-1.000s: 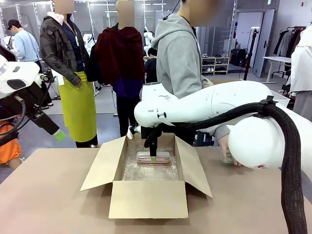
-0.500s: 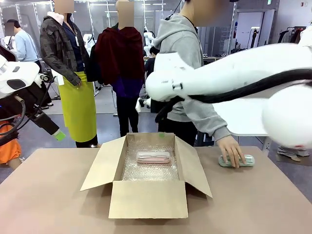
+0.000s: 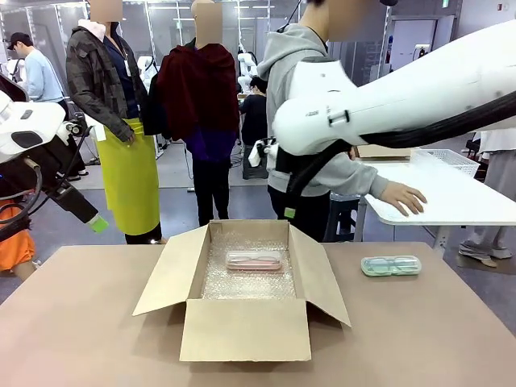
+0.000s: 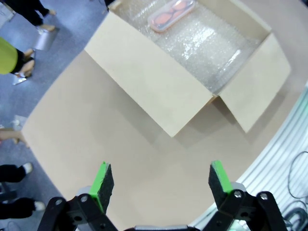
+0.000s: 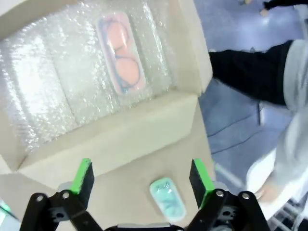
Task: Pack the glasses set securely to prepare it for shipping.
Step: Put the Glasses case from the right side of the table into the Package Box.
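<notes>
The pale pink glasses case (image 3: 254, 260) lies on bubble wrap at the far end of the open cardboard box (image 3: 244, 329). The mint-green case (image 3: 391, 265) lies flat on the table to the right of the box, with nothing touching it. My right gripper (image 3: 289, 213) hangs high above the box's far right corner. It is open and empty in the right wrist view (image 5: 140, 175), with the pink case (image 5: 121, 53) and the mint-green case (image 5: 167, 198) below it. My left gripper (image 4: 160, 179) is open and empty, raised off the table's left side (image 3: 97, 223).
The box's flaps (image 3: 171, 270) stand open to both sides and the front. The person's hand (image 3: 403, 196) rests on a white table (image 3: 451, 205) behind mine. Several other people stand farther back on the left.
My right gripper has risen out of the box, leaving the pink case there, and swung up and to the right. The person's hand has let go of the mint-green case and drawn back.
</notes>
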Robot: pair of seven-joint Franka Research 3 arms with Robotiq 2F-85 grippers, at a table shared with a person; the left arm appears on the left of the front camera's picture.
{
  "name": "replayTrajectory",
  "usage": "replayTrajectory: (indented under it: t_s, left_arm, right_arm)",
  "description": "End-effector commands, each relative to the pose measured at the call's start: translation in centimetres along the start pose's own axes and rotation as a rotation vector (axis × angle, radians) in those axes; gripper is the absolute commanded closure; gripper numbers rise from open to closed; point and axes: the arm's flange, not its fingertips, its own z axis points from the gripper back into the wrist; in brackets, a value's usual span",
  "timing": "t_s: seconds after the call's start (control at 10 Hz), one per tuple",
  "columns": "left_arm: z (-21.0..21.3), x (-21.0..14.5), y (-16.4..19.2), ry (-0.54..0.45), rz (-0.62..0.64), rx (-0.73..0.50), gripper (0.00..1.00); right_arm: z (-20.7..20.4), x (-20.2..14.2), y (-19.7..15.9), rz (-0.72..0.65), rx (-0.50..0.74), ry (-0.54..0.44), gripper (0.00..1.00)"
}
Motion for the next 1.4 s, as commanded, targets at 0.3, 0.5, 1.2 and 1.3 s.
replayTrajectory:
  t_s: [0.3,0.5,1.2,1.3]
  left_arm:
    - [-0.1,0.0,0.1,-0.024,-0.008,-0.002,0.00]
    - [-0.1,0.0,0.1,-0.024,-0.008,-0.002,0.00]
    - [-0.1,0.0,0.1,-0.024,-0.008,-0.002,0.00]
    - [-0.1,0.0,0.1,-0.024,-0.008,-0.002,0.00]
  right_arm:
    - [4.6,-14.2,5.0,-0.344,-0.059,-0.055,0.00]
    - [6.4,-18.6,7.1,-0.455,-0.084,-0.104,0.00]
    - [5.1,-25.6,7.2,-0.744,-0.104,-0.164,0.00]
    - [4.9,-25.8,7.0,-0.743,-0.100,-0.165,0.00]
